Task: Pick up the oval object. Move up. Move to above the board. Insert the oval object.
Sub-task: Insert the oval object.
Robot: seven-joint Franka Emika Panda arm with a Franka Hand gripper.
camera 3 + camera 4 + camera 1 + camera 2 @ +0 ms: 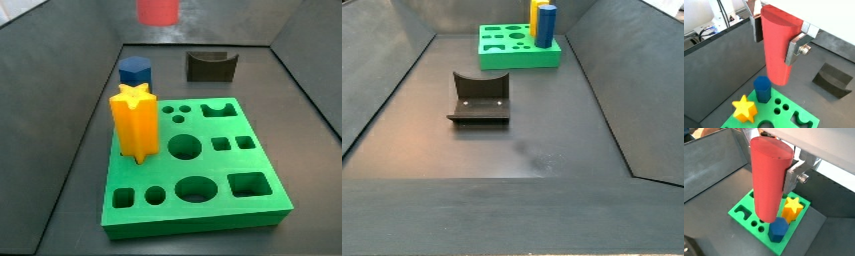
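Oval object (pixel 769 178): smooth matte red peg, clamped upright between the silver plates of the gripper (pixel 774 35), held above the board (pixel 254 205), a glossy green slab with shaped cut-outs.

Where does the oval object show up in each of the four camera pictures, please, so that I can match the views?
Wrist view: the oval object hangs in the claw, its lower end above the board.
Wrist view: the oval object fills the centre, over the board.
Side view: only its lower end shows, at the top edge.
Side view: not in it.
Shared landmark: the yellow star peg standing in the board.
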